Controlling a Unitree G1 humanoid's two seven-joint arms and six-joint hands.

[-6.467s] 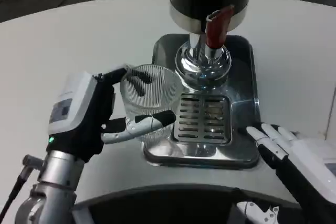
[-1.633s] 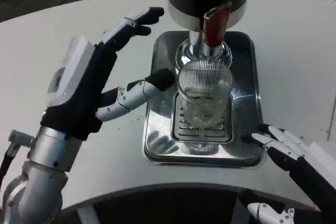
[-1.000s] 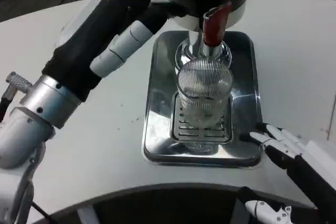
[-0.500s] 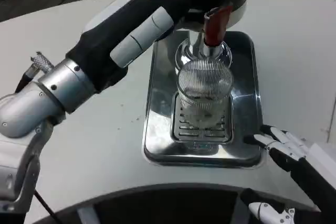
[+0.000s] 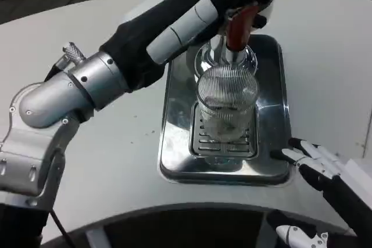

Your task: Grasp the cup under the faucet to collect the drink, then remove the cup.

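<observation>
Left hand open at the red tap lever — cup beneath — right hand released.

No legible text or labels

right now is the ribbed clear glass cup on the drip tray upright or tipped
Upright. The ribbed clear glass cup stands on the slotted grate of the steel drip tray, its round mouth facing up beneath the red tap lever.

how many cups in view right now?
1. The ribbed glass cup stands upright on the grate of the steel drip tray, directly below the faucet's red lever. Neither hand holds it. No other cup is visible.
</observation>
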